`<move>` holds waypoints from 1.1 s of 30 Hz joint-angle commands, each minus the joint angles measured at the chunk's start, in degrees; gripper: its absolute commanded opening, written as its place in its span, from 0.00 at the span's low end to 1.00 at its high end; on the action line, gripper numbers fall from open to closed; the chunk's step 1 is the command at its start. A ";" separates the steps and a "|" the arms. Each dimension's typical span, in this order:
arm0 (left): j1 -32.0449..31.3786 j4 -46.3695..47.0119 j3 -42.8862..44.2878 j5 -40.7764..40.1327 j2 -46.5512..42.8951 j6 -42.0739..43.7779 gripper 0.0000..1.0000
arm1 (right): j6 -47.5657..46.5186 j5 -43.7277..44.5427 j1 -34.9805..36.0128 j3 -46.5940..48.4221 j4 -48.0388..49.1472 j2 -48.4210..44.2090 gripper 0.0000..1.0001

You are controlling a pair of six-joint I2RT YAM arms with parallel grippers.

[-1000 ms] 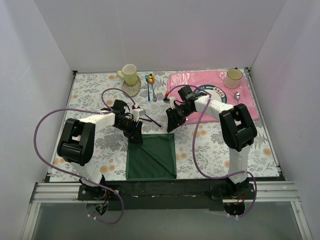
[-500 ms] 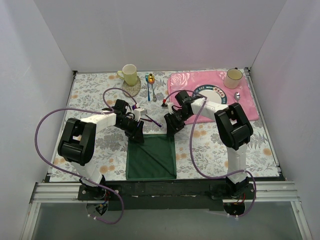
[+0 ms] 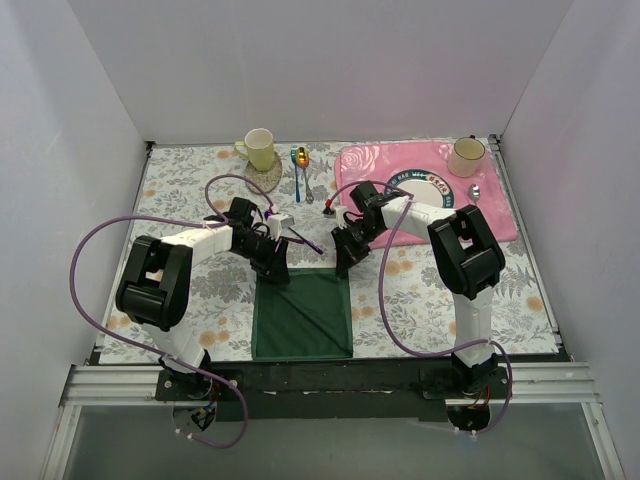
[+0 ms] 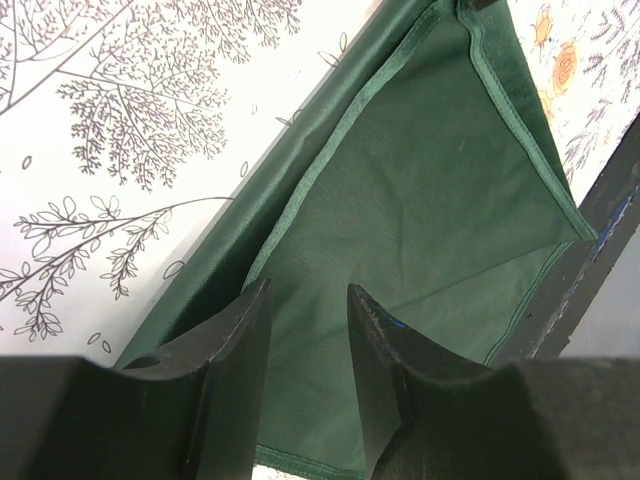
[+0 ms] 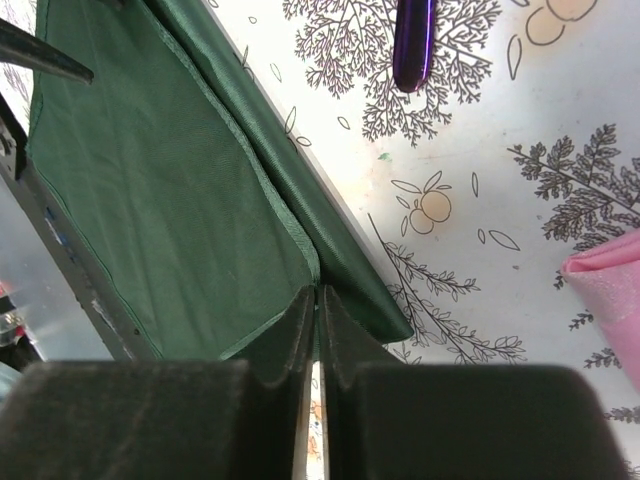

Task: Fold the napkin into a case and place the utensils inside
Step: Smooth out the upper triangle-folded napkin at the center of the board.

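Observation:
The dark green napkin (image 3: 302,315) lies flat as a folded square near the table's front edge. It partly fills the left wrist view (image 4: 430,200) and the right wrist view (image 5: 150,180). My left gripper (image 3: 272,266) is at its far left corner, jaws apart over the cloth (image 4: 305,325). My right gripper (image 3: 343,262) is at its far right corner, shut on the hem there (image 5: 318,296). The purple utensils (image 3: 306,241) lie on the tablecloth just beyond the napkin, between the two grippers. One purple tip shows in the right wrist view (image 5: 413,40).
A pale mug (image 3: 259,149) on a coaster and blue and gold spoons (image 3: 299,166) sit at the back. The pink placemat (image 3: 500,215) at back right holds a plate (image 3: 428,187), a cup (image 3: 466,155) and a silver spoon (image 3: 474,192). The black front rail (image 4: 612,200) borders the napkin.
My right gripper has moved down a little at the napkin's far right corner. The left gripper and napkin have hardly moved.

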 commanded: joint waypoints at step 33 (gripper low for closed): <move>-9.79 17.38 6.23 0.40 5.12 11.61 0.47 | -0.75 -0.32 -2.37 -1.90 0.34 -2.97 0.01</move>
